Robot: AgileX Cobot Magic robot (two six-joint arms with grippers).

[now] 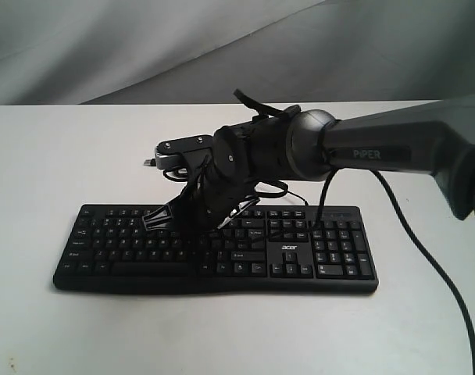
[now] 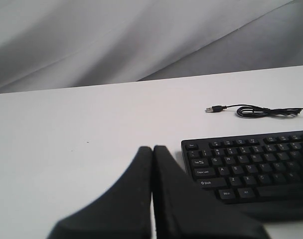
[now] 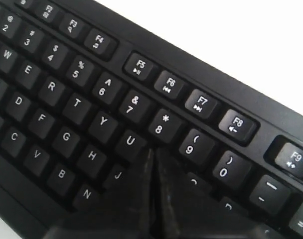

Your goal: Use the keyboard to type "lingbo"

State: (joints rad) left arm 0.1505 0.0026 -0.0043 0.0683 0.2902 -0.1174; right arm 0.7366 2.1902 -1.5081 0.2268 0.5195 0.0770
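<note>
The black keyboard (image 1: 112, 244) with white legends and an "acer" logo (image 1: 291, 248) lies across the white table. My right arm reaches over its middle. The right gripper (image 1: 195, 230) is shut and points down at the letter keys. In the right wrist view its tip (image 3: 152, 150) rests at the spot between the U key (image 3: 130, 141) and the 9 key (image 3: 190, 145), hiding the key beneath it. The left gripper (image 2: 152, 148) is shut with nothing in it. It hovers over bare table beside the keyboard's (image 2: 251, 164) Esc and Tab end, and does not show in the exterior view.
The thin black USB cable (image 2: 263, 111) lies loose on the table beyond the keyboard, ending in its plug (image 2: 215, 109). The right arm's own black cable (image 1: 425, 250) trails down past the number pad. A grey backdrop hangs behind the table's far edge.
</note>
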